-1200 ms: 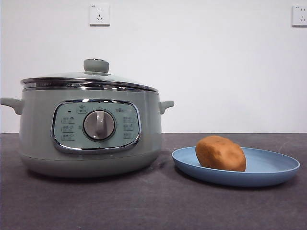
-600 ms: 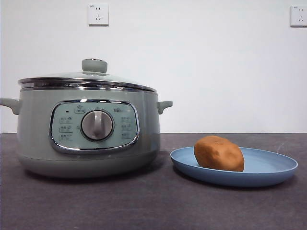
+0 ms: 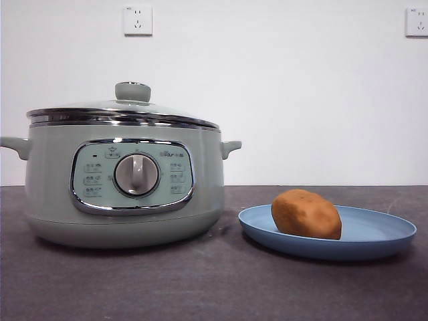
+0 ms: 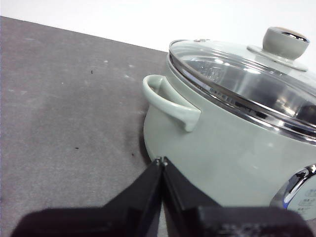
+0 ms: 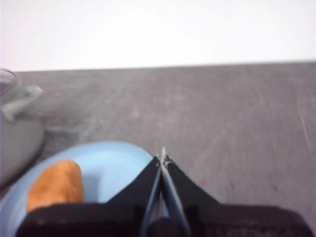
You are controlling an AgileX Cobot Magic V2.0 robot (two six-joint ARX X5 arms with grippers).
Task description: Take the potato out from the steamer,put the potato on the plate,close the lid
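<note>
The potato (image 3: 306, 214) lies on the blue plate (image 3: 374, 234), right of the steamer (image 3: 124, 180), whose lid (image 3: 124, 110) sits closed on top. All rest on the dark bench (image 3: 214, 287). The left end effector (image 4: 161, 160), jaws together, waits beside the steamer's handle; the right end effector (image 5: 162, 157), jaws together, is above the plate's edge.

You won't find any readable text here. The steamer (image 3: 124, 180) has a control panel (image 3: 132, 176) with small printed labels and icons around its dial (image 3: 136, 174), but they're too small and blurred to make out.
</note>
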